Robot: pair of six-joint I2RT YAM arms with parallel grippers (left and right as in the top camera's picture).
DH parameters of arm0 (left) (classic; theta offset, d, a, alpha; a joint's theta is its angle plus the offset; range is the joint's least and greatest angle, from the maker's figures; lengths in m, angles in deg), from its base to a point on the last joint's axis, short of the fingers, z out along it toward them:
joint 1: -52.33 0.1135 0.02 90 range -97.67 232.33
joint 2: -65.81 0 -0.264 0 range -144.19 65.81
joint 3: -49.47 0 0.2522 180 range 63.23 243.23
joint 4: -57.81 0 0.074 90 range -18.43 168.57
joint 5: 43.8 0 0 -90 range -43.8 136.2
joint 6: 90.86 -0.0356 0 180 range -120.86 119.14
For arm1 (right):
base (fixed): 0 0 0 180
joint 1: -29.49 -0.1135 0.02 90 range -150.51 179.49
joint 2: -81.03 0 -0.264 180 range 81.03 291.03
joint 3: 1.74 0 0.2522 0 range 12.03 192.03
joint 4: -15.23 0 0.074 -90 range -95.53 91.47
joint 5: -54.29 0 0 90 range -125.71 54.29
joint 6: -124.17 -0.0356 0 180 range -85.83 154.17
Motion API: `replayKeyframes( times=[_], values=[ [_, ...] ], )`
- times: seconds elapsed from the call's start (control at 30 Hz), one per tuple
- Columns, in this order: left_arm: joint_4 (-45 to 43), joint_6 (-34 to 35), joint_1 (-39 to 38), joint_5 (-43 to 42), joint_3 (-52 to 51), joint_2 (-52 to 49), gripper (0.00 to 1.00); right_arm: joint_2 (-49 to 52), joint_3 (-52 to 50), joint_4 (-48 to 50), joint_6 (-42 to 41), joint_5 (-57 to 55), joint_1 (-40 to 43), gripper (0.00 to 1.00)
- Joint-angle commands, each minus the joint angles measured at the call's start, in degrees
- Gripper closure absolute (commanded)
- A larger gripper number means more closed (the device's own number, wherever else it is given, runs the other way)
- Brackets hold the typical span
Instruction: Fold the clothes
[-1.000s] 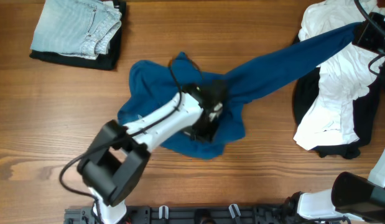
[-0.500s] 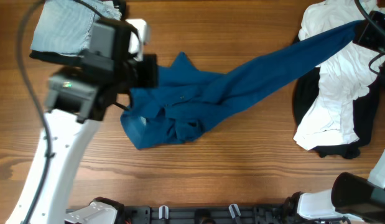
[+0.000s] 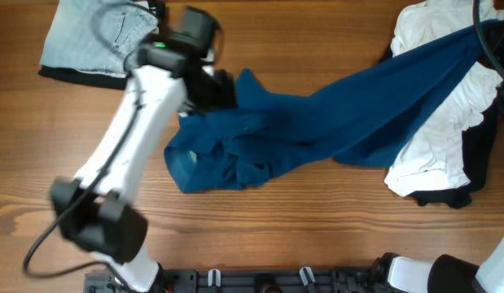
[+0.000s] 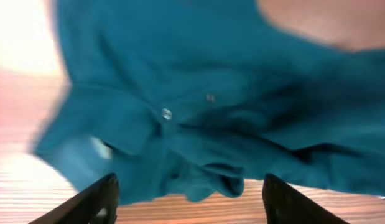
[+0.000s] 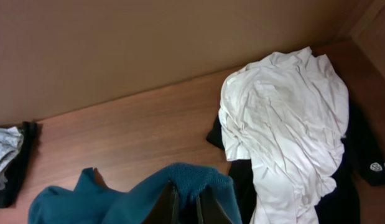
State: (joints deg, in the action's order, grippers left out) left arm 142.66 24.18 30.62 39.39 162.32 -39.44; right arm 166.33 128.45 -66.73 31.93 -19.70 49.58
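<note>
**A:** So, our right claw [image 5: 186, 202] is pinched together on a bunch of the blue garment [image 3: 317, 122], held up over the white garment [image 3: 439, 138]. Our left claw [image 4: 192, 202] stands wide apart with nothing between its fingers, over the crumpled end farthest from the white garment.

**B:** How do we expect it to handle?

**A:** Soft, limp and light, we judge. It sags from the grip down to the table [image 3: 317, 220] and wrinkles freely. Nothing about it looks fragile. We would take it by an edge or corner near the buttons [image 4: 166, 114], not by a mid-cloth bunch.

**B:** And the count?

**A:** One blue garment. One white garment, with one black garment [image 3: 475, 159] beneath it. Well apart from the white garment, beyond the blue, one folded pair of jeans [image 3: 89, 37] lies on a dark piece [image 3: 81, 77]. We can see two buttons.
</note>
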Motion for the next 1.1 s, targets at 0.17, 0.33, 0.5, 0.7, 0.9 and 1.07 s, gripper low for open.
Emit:
replayKeyframes(
  times=[0.17, 0.33, 0.5, 0.7, 0.9, 1.07],
  values=[
    [-16.2, 16.0, -3.8, -3.2, -21.0, -4.3, 0.22, 1.3, 0.5, -0.1, 0.7, -0.9, 0.2, 0.96],
    [-24.2, 16.2, -4.2, -4.1, -26.6, -4.3, 0.25, 1.6, 0.5, -0.5, 0.7, -0.9, 0.2, 0.96],
    [-25.7, 17.5, -6.0, -4.3, -26.9, -4.3, 0.45, 1.6, 0.5, -0.5, 0.7, -0.9, 0.2, 0.96],
    [-26.9, 17.4, -8.5, -3.1, -26.9, -4.3, 0.77, 1.6, 0.5, -0.9, 0.8, -0.9, 0.2, 0.96],
    [-26.3, 16.9, -5.8, -0.4, -26.8, -4.0, 0.96, 1.6, 0.5, -1.1, 1.0, -0.9, 0.2, 0.96],
    [-17.8, 12.2, -3.5, 5.8, -22.2, 5.0, 0.96, 1.3, 0.5, -0.9, 0.9, -0.9, 0.2, 0.96]
  ],
)
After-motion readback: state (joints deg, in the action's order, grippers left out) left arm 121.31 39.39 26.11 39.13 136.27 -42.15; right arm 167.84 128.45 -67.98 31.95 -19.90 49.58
